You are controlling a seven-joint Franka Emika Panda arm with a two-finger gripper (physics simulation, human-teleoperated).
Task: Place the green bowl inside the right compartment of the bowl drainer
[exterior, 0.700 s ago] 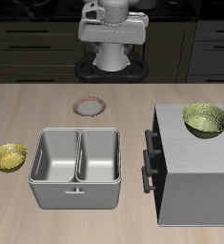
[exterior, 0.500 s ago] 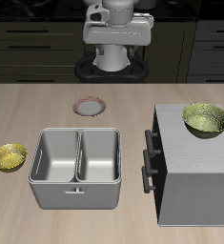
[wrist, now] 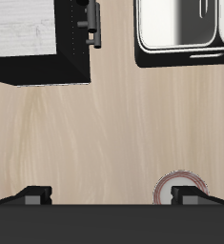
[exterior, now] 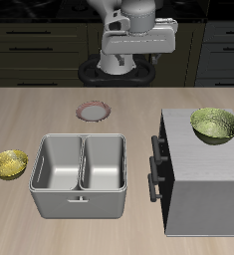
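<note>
The green bowl [exterior: 216, 125] sits upright on top of the grey box [exterior: 203, 199] and is out of sight in the wrist view. The bowl drainer [exterior: 79, 203] stands to the left of the grey box, both wells empty; the wrist view shows part of it [wrist: 180, 57]. My gripper [exterior: 136, 55] hangs high over the back of the table, far from the bowl and the drainer. In the wrist view its fingertips [wrist: 37, 193] are wide apart with nothing between them, so the gripper [wrist: 112, 195] is open.
The grey box has black handles [exterior: 154, 164] facing the drainer, also seen in the wrist view [wrist: 88, 24]. A small yellow-green bowl [exterior: 9, 164] lies beside the drainer's far end. A pink-rimmed plate [exterior: 94, 110] lies behind the drainer, below my gripper [wrist: 177, 186].
The arm has swung toward the grey box's side and the hand has tilted slightly. The bowls, drainer and plate have not moved.
</note>
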